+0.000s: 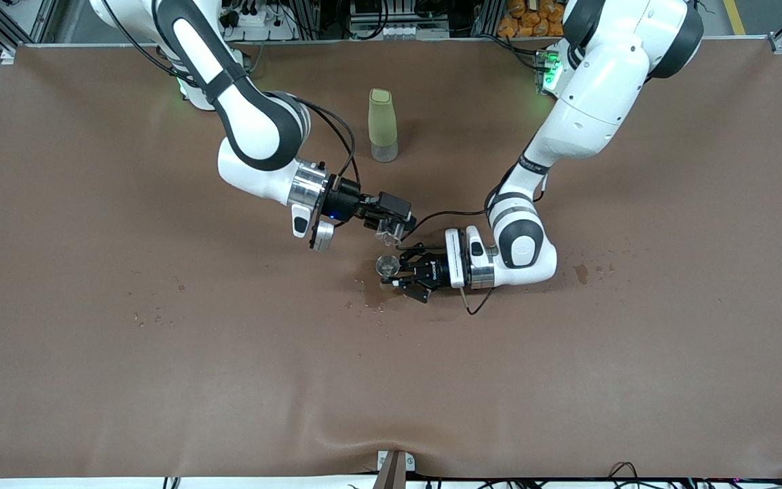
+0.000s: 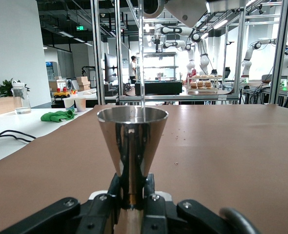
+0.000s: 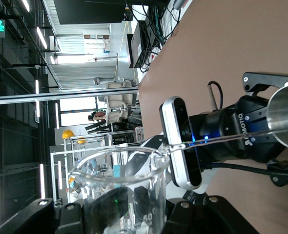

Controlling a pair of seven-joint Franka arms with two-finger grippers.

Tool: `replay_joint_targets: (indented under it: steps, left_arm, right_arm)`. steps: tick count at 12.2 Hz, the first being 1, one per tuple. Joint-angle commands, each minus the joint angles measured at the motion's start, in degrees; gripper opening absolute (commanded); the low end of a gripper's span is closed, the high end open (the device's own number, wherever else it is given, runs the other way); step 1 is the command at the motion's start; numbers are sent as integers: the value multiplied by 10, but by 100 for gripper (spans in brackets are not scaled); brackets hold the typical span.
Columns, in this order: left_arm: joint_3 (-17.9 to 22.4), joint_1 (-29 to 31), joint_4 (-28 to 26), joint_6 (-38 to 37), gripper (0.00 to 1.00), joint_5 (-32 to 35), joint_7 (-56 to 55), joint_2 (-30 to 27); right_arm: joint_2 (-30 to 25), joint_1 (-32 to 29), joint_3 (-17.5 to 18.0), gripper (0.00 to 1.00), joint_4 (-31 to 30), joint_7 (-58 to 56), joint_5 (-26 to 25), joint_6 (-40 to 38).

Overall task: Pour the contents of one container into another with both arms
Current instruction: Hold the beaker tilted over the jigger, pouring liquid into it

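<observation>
Near the middle of the brown table (image 1: pixel 160 380) I see both grippers working close together. My left gripper (image 1: pixel 399 277), coming in low from the left arm's end, is clenched around the narrow waist of the small shiny steel jigger with the hourglass shape (image 1: pixel 387 265). In the left wrist view the jigger (image 2: pixel 132 146) stands upright between the black fingers (image 2: pixel 115 187), and its round rim is open to above.

My right gripper (image 1: pixel 394 229) is just above it and is clenched on the tiny clear glass cup with a small pouring lip (image 1: pixel 389 237). The cup is tilted, with its lip toward the jigger's rim. In the right wrist view I see the glass cup (image 3: pixel 127 187) held between the fingers, and a thin clear stream goes from its lip across to the steel jigger (image 3: pixel 285 122). In the left wrist view a thin line of liquid comes down into the jigger's mouth.

On the table, under and beside the jigger, there is a dark wet patch (image 1: pixel 381 297) with some small drops around it. Another small wet spot (image 1: pixel 582 273) lies more toward the left arm's end.

A tall pale-green bottle with a clear base (image 1: pixel 383 125) stands upright, farther from the front camera than the two grippers, between the two arms' bases.
</observation>
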Motion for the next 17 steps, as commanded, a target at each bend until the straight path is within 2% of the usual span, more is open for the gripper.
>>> replay_joint_targets:
  steps: [1,9,12,15,17]
  left_arm:
    - [-4,4,-22,-5,0,-10,-6,-24]
    - [-3,7,-25,-5,0,-7,-11,-25]
    - [-3,6,-25,-5,0,-7,-12,-25]
    - [-3,6,-26,-5,0,-7,-17,-25]
    - [-3,7,-25,-5,0,-6,-19,-25]
  right_arm:
    - [9,-5,3,0,16,18,12,-9]
    - [12,-16,3,0,17,66,16,-39]
    - [18,-27,2,0,17,83,37,-83]
    - [20,-31,2,0,17,91,44,-84]
    - [23,-32,2,0,22,106,65,-96]
